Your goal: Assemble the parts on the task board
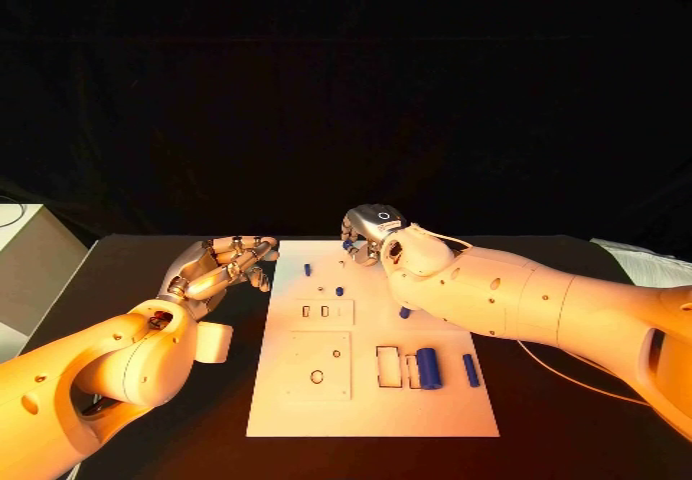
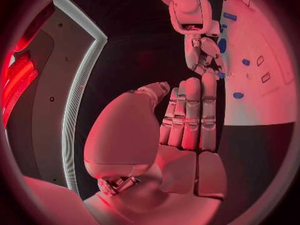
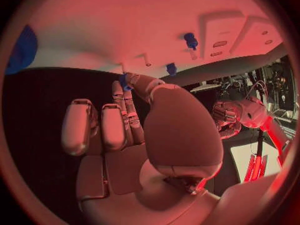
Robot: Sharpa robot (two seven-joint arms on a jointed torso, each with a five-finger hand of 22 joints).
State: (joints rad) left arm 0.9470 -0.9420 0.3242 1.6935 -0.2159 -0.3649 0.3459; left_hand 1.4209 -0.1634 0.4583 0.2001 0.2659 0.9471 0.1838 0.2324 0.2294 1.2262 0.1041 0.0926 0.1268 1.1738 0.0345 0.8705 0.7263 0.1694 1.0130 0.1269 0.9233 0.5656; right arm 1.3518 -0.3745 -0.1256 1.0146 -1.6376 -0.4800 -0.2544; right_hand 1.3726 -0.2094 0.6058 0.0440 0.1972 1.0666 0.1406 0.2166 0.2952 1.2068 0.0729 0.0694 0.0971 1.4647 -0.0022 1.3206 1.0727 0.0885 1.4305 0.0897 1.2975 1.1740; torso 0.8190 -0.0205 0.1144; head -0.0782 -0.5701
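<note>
Fingers of the left hand point(image 1: 231, 262) lie loosely curled and apart, holding nothing, in the head view; the hand hovers over the black table point(image 1: 130, 290) just beside the board point(image 1: 372, 400). Across the board's far edge, the right hand point(image 1: 378, 233) bends down with its fingertips pinching a small blue part point(image 1: 351, 245). Other blue parts sit on the board: a peg point(image 1: 307, 269) near the left fingers, and a thick cylinder point(image 1: 428, 368) and a rod point(image 1: 470, 370) well nearer the robot.

From the left wrist, that hand's fingers point(image 2: 192, 112) stand straight, side by side, with the thumb apart and nothing between them. Beyond their tips the right hand point(image 2: 203, 52) hangs over the board point(image 2: 262, 92), blue at its fingertips.

From the right wrist, 2 fingers point(image 3: 90, 127) are curled in, while the others reach forward with the thumb and nip the part point(image 3: 123, 81) at the board's edge point(image 3: 125, 45). A blue peg point(image 3: 190, 40) stands on the board beyond.
</note>
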